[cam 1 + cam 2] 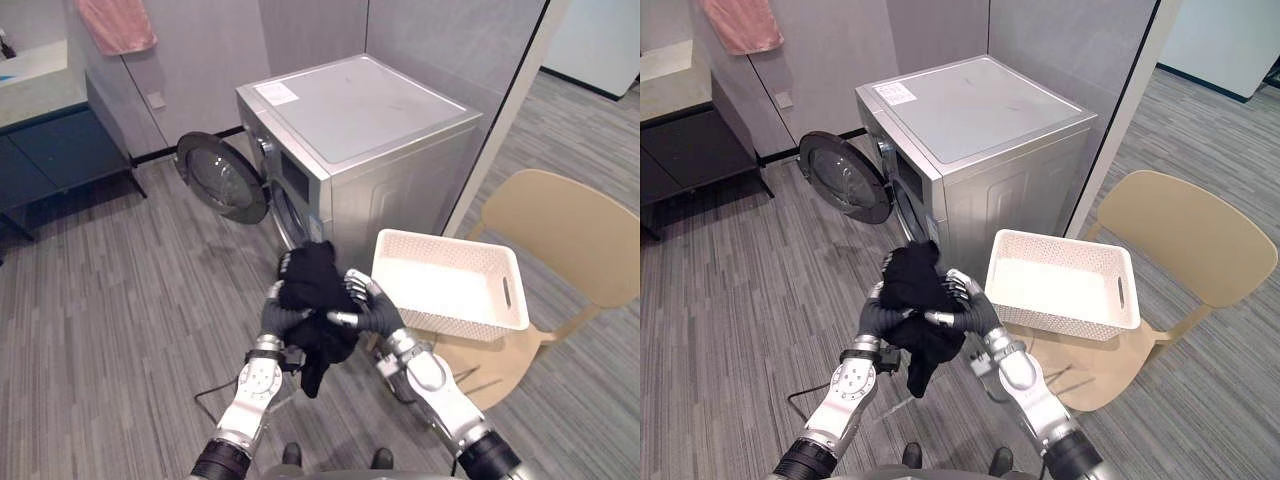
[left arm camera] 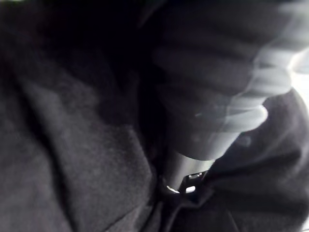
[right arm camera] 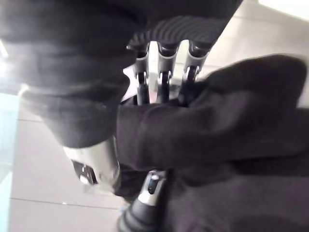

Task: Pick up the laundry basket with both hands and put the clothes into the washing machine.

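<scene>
Holding the black garment (image 1: 315, 285) between both hands, I have my right hand (image 1: 372, 303) spread open at its upper fold. My left hand (image 1: 275, 320) grips the cloth's left side, its fingers mostly closed. The garment is bunched on top and its long end hangs straight down between my wrists. Just ahead, slightly to my left, stands the washing machine (image 1: 370, 130), its door (image 1: 222, 178) swung out leftward. I judge my left hand is nearer the drum. The white basket (image 1: 447, 243) rests on the chair (image 1: 570, 235) at my right.
</scene>
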